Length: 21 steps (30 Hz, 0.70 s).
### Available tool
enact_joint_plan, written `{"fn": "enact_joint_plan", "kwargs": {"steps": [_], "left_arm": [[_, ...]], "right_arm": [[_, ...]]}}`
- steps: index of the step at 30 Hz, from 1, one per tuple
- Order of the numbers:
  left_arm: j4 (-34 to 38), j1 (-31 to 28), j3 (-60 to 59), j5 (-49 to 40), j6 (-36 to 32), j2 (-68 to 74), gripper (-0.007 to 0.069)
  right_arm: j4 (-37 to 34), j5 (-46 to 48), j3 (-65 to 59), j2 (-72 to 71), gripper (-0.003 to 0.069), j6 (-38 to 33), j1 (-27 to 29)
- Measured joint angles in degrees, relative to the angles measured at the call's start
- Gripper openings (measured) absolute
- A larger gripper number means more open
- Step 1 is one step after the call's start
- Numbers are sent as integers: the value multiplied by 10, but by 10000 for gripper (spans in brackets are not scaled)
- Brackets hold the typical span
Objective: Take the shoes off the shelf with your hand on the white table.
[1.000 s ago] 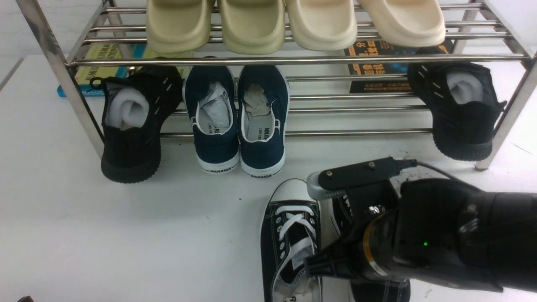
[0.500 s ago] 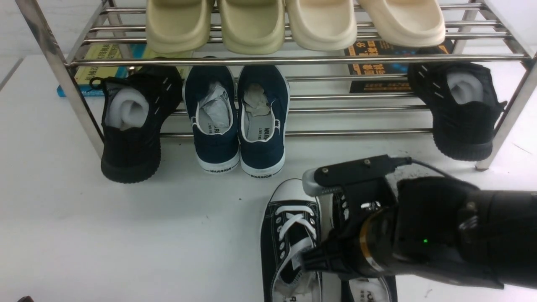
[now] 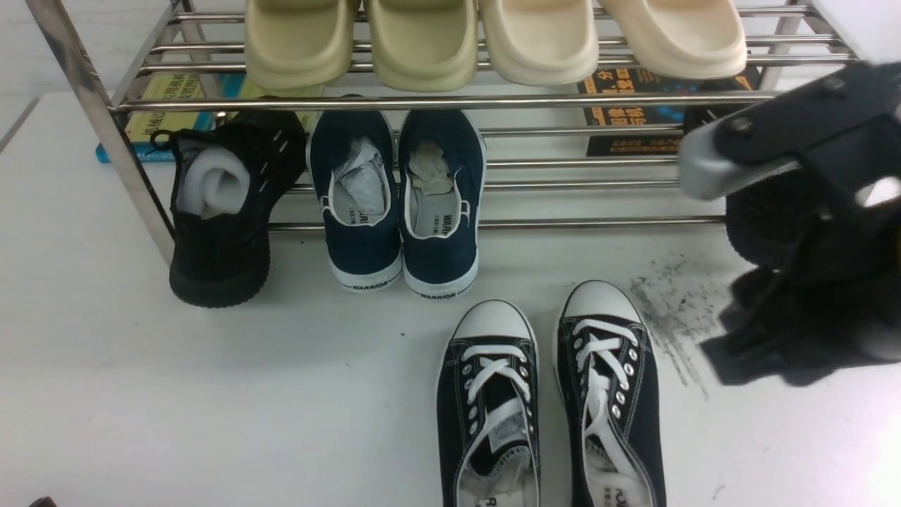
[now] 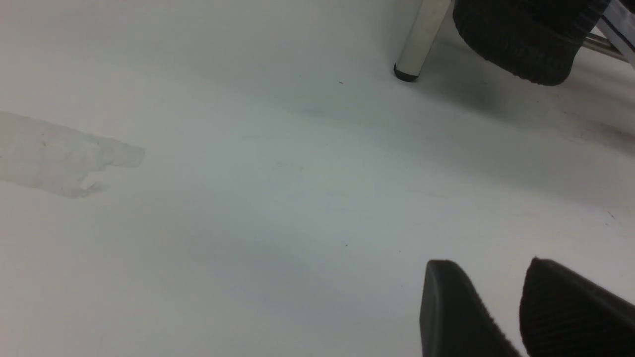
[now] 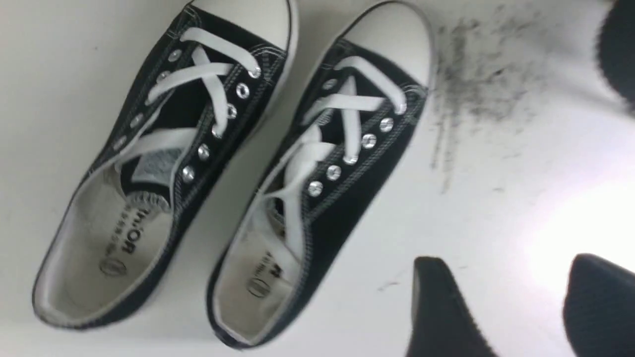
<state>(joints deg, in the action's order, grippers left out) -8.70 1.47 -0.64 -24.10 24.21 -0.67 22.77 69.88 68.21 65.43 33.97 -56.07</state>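
The shoes, black canvas sneakers with white laces and toe caps, stand side by side on the white table (image 3: 211, 394) in front of the shelf (image 3: 450, 102): the left shoe (image 3: 486, 401) (image 5: 163, 163) and the right shoe (image 3: 609, 394) (image 5: 317, 183). My right gripper (image 3: 732, 338) (image 5: 506, 277) hangs blurred to the right of the pair, apart from it. It is open, with only bare table between its fingers. In the left wrist view my left gripper (image 4: 491, 270) is open over bare table near a shelf leg (image 4: 419, 44).
The lower tier carries navy slip-ons (image 3: 398, 204), a black knit sneaker (image 3: 222, 211) at the left and another (image 3: 750, 236) partly behind my right arm. Beige slippers (image 3: 493, 39) fill the top tier. Books (image 3: 633, 113) lie under the shelf. Dark scuffs (image 3: 669, 310) mark the table.
My right gripper has opened, let go of the right shoe and pulled up and away to the right. Both shoes now lie uncovered on the table.
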Motion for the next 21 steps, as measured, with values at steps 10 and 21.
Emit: {"fn": "enact_joint_plan", "kwargs": {"steps": [10, 21], "left_arm": [[0, 0, 0, 0, 0, 0, 242], [0, 0, 0, 0, 0, 0, 242]], "right_arm": [[-42, 19, -42, -236, -10, -79, 0], [-33, -371, -390, -468, -15, -80, 0]]}}
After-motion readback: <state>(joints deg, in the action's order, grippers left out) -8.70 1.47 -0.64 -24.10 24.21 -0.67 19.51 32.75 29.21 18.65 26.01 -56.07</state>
